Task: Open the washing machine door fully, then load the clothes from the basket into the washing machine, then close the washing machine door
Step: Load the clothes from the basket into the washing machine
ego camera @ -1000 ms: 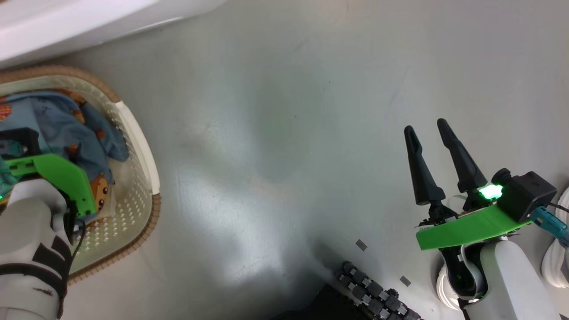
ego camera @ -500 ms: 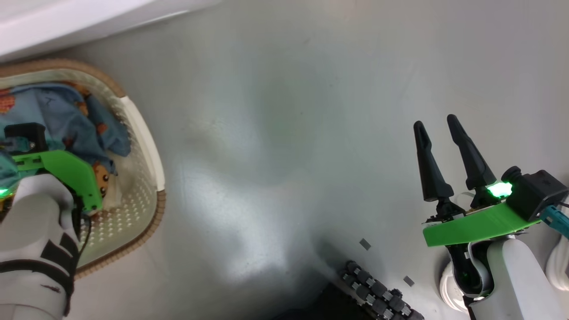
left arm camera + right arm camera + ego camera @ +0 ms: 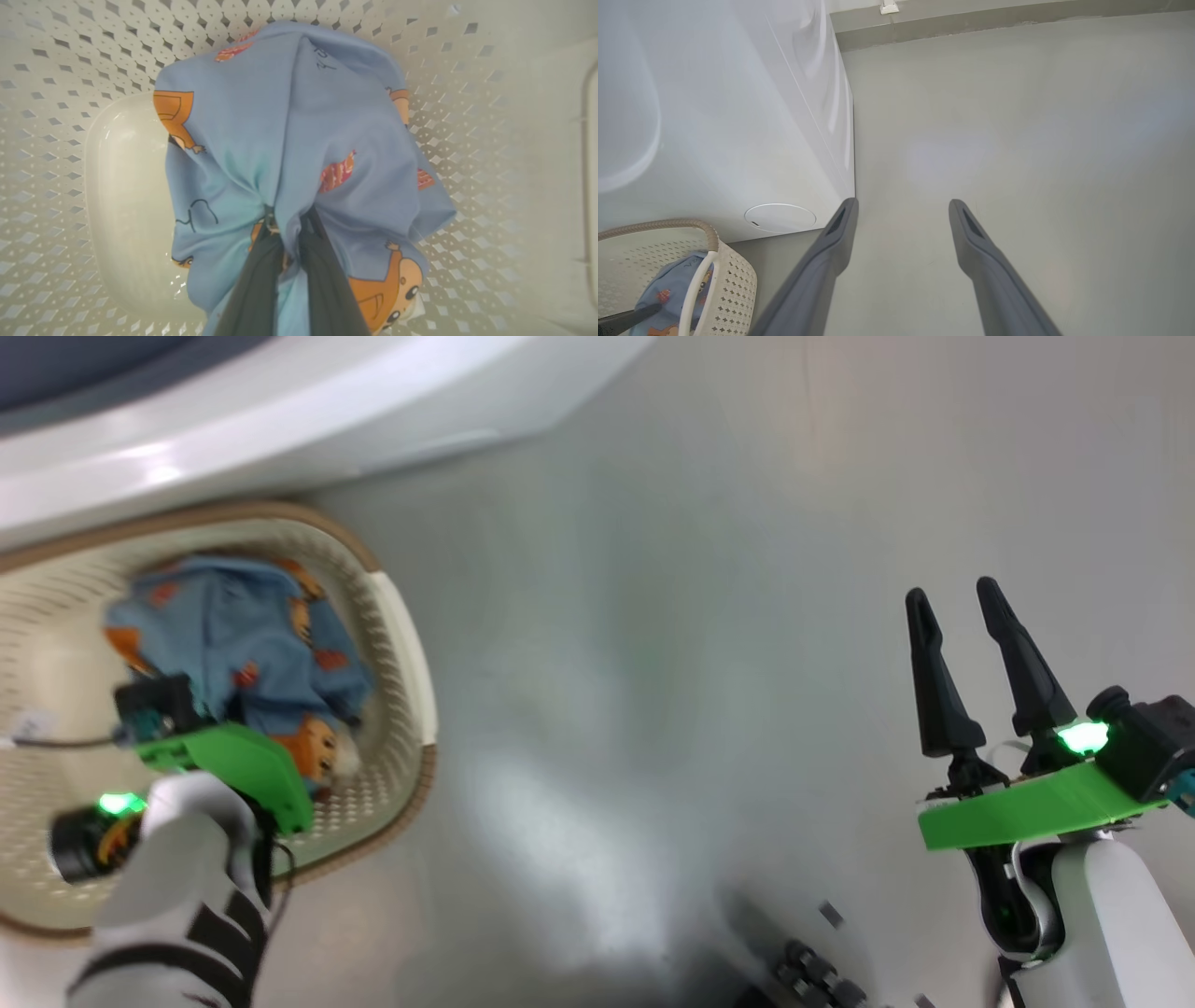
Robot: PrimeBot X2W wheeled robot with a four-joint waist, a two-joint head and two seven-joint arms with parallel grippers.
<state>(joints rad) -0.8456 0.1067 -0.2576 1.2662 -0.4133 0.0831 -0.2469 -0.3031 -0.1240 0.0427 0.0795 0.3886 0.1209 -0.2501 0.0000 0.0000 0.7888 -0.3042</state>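
One clothes bundle (image 3: 299,140) — hangs lengthwise fr. left end effector (image 3: 289,220).

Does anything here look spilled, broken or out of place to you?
Nothing stands out. The clothes are bunched inside the basket, none spilled over its rim, and the left gripper is shut on a fold. The right gripper hangs open above the floor, touching nothing. The head view is blurred, so small flaws could hide.

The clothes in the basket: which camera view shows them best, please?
The left wrist view. The clothes fill its middle, sharp and close, pinched by the left gripper inside the basket. The head view shows them blurred and partly hidden; the right wrist view catches a small corner.
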